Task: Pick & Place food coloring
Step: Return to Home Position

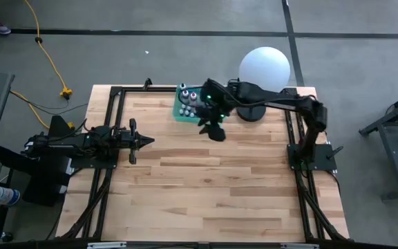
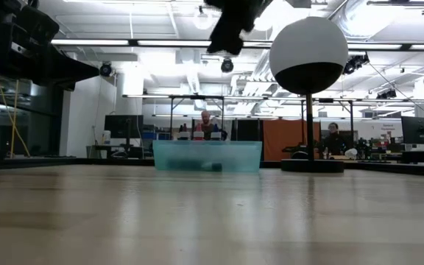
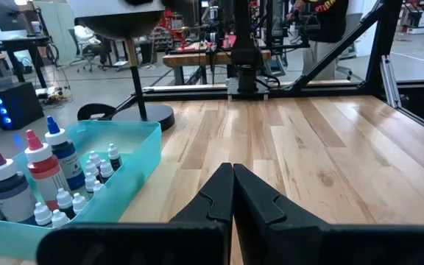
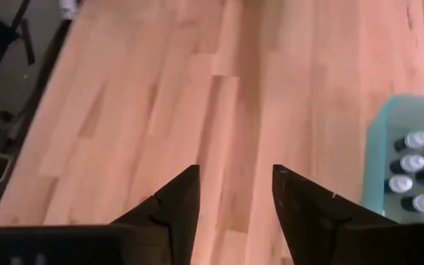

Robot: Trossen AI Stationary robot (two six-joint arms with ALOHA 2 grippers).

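Note:
The food coloring bottles (image 3: 59, 171) stand upright on their bases inside a translucent teal tray (image 1: 183, 113) at the table's far middle. The larger ones have dark, red and blue bodies; several tiny whitish ones stand among them. White caps (image 4: 412, 163) show in the right wrist view. My right gripper (image 4: 235, 185) is open and empty. It hangs high above the bare wood by the tray's near right corner (image 1: 214, 128), and shows at the top of the low view (image 2: 229, 28). My left gripper (image 3: 232, 193) is shut and waits raised at the table's left (image 1: 142, 140).
A big white globe lamp (image 1: 264, 68) stands on a dark base just right of the tray, under my right arm. The tray's wall (image 2: 207, 156) is low. Black frame rails run along the table's left and right sides. Bare wood stretches toward the near edge.

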